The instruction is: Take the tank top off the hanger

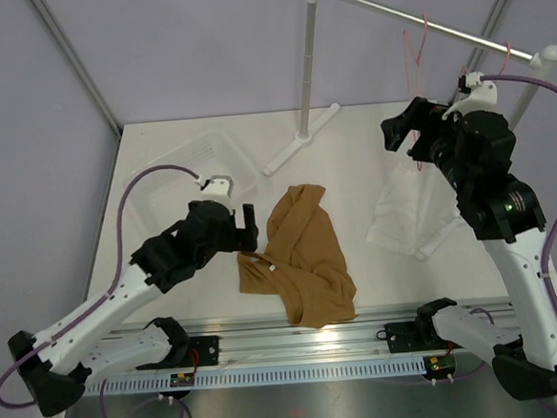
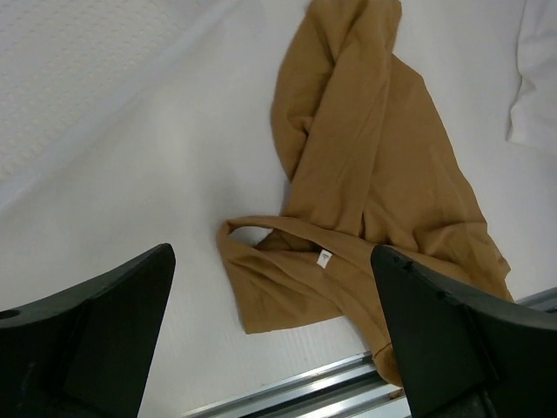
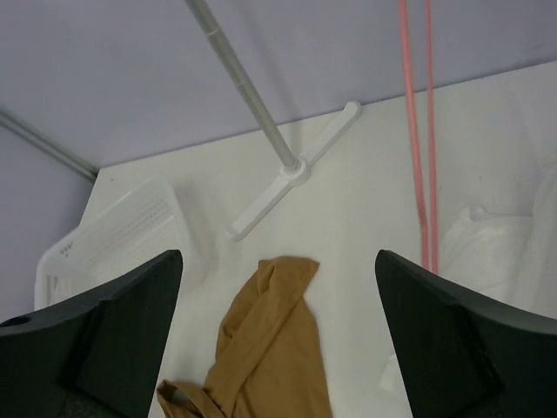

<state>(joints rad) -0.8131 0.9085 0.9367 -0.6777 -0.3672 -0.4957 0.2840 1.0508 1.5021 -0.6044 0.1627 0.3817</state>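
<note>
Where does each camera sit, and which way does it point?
Top: above and behind the arms, looking down at the table; both arms, left gripper and right gripper show.
Left wrist: on the left arm, looking down at the tank top; its fingers show.
Right wrist: held high, facing the rack pole; its fingers show.
All three see the tank top.

— Any writing you can read from there?

— None that I can read. I see a small white sewn-in tag at the neckline of the soft camel-brown fabric tank top, but its marks are too small for me to make out.
</note>
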